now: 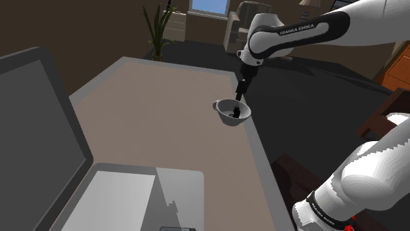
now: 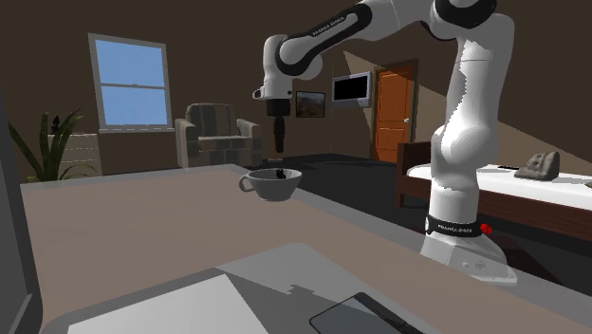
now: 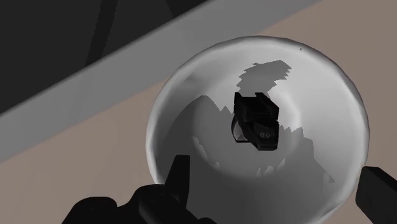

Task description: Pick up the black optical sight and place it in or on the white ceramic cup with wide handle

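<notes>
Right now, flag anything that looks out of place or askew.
Nothing is spilled or broken. The sight lies inside the upright cup, where it belongs. The one oddity: the cup stands close to the table's edge. The claw hangs open above it.

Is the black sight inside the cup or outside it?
Inside: the wrist view shows the sight lying on the cup's inner bottom, the open fingers standing apart from it.

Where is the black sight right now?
The sight lies inside the white cup, untouched beneath the open fingers. In the shoulder view the cup stands by the table's right edge.
</notes>
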